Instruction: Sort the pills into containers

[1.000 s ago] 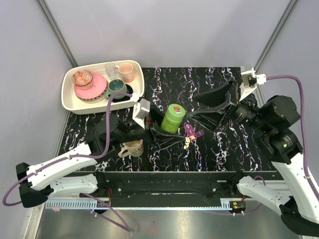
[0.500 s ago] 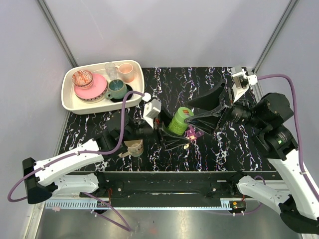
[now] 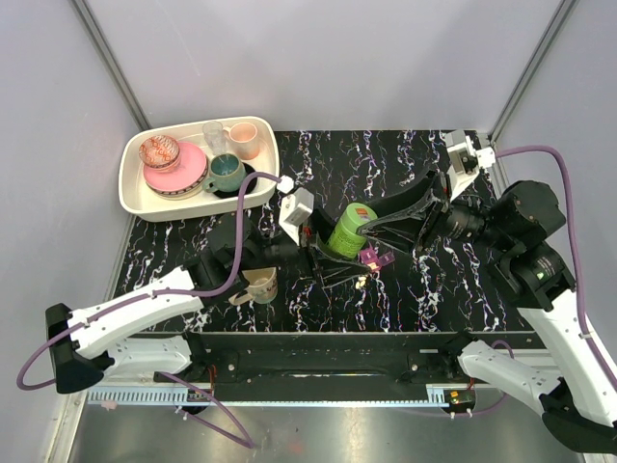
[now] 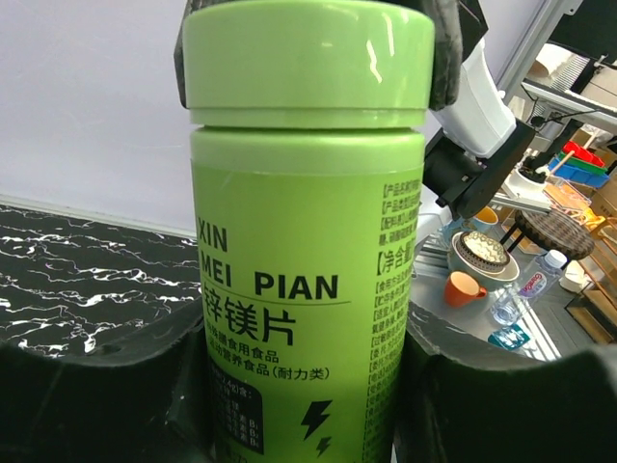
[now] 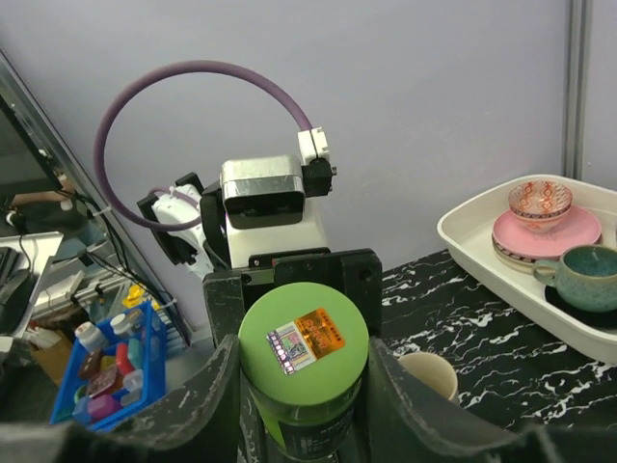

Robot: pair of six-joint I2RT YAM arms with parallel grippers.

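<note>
Lime-green bottle point(image 3: 347, 234): label with dark lettering, near the middle of the black marbled desk point(image 3: 463, 289), leaning in the overhead view with its cap point(image 3: 360, 214) toward the right arm's side; small sticker on the cap top

Left claw point(image 3: 333, 253): pinching the lower body of the bottle, one finger on each side

Right claw point(image 3: 366, 220): at the top of the bottle, pads pressed against opposite sides of the cap

Purple pill box point(image 3: 374, 257): just beside the bottle's base, on the right arm's side, partly hidden by claw fingers; lids not discernible

Pills point(image 3: 361, 280): a few tiny pale pieces on the desk, near the bottle, just past the pill box toward the near edge

Beige mug point(image 3: 256, 285): near the bottle, on the left arm's side

White tray point(image 3: 135, 198): well apart from the bottle, toward the far left corner; holding crockery in pink and teal
</note>
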